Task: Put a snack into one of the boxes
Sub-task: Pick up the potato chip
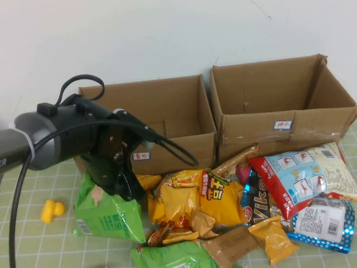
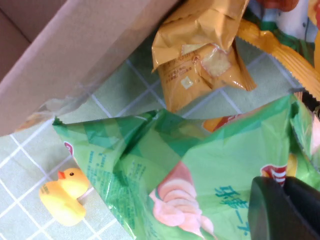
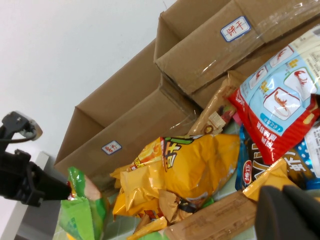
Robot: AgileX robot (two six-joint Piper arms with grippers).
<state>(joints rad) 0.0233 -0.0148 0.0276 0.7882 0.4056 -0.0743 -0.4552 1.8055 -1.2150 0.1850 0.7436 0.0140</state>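
The snack, a bright green crisp bag (image 1: 106,215) with a white barcode patch, hangs upright just in front of the lower, wider box (image 1: 167,151). My left gripper (image 1: 124,187) is shut on the bag's upper edge. In the left wrist view the fingers (image 2: 267,210) pinch the green bag (image 2: 200,165) at its red logo. The box's front carries a small white label with red letters. My right gripper (image 3: 286,192) is out of the high view. In its wrist view it is shut and empty, held up in front of the snack pile.
The taller taped box (image 1: 279,106) stands at the right. A pile of yellow-orange bags (image 1: 201,195), a red-and-blue bag (image 1: 301,173) and another green bag (image 1: 173,257) lies in front of both boxes. A yellow toy duck (image 1: 52,210) sits left of the held bag.
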